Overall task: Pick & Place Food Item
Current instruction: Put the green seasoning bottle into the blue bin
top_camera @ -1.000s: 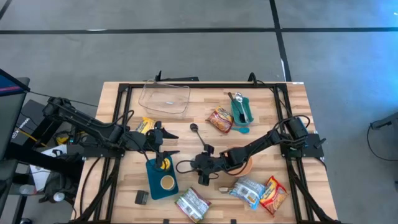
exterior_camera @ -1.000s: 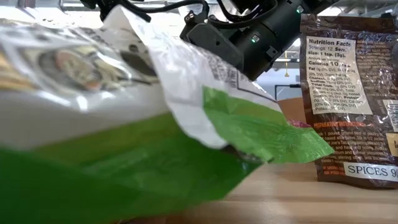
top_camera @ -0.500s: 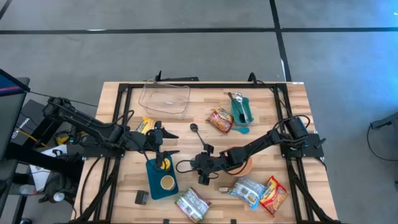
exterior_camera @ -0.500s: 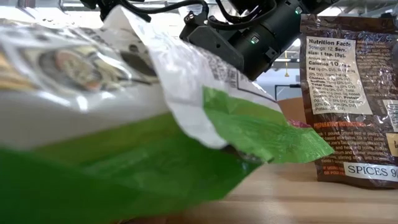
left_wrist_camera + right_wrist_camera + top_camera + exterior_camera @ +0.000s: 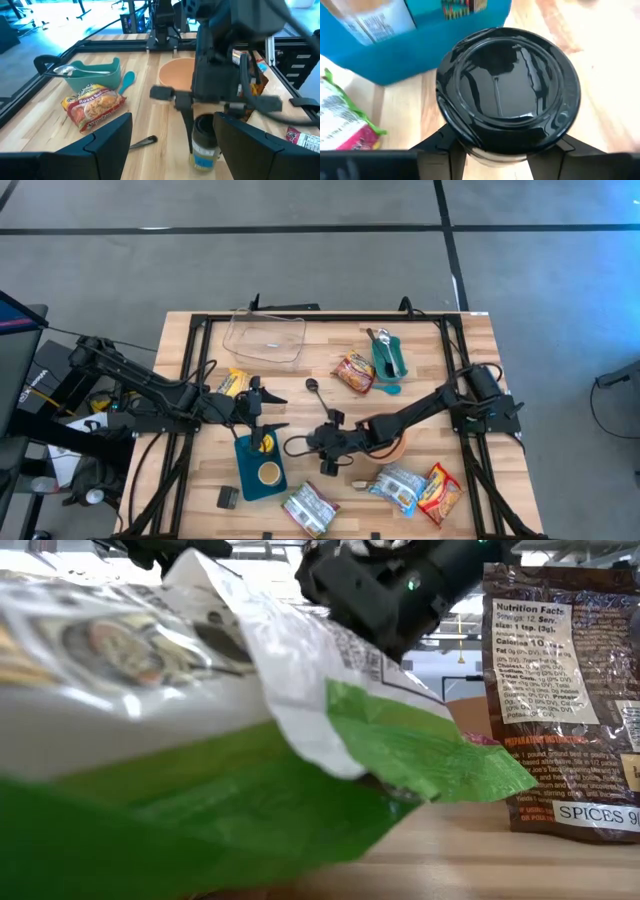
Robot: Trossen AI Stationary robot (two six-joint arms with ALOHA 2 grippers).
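A small clear jar [image 5: 204, 150] with a black lid [image 5: 507, 95] and a blue label stands upright between the fingers of my right gripper [image 5: 322, 452], near the table's middle. The right gripper [image 5: 205, 125] comes down on it at a slant from the right. My left gripper [image 5: 256, 412] hangs open over the far end of the blue tray [image 5: 248, 480], its fingers [image 5: 107, 145] wide apart with nothing between them. The tray holds a yellow item [image 5: 263, 443] and a round tub [image 5: 268, 473]. My right gripper pinches the jar between its two fingers [image 5: 440, 147], on the jar's body just under the lid [image 5: 495, 156]. The fingers slant down from the table's right side. The jar stays upright, its base close to the table; whether it is clear of the table does not show.
A clear container [image 5: 265, 335] at the far edge, a teal bowl with spoons [image 5: 387, 355], a noodle packet [image 5: 354, 372], an orange bowl [image 5: 397, 446], packets along the near edge [image 5: 400, 488] [image 5: 310, 508]. A green-white packet [image 5: 200, 760] and a brown spice bag [image 5: 565, 690] fill the low view.
My right gripper has risen a little with the jar, as the low view shows its arm higher than before.
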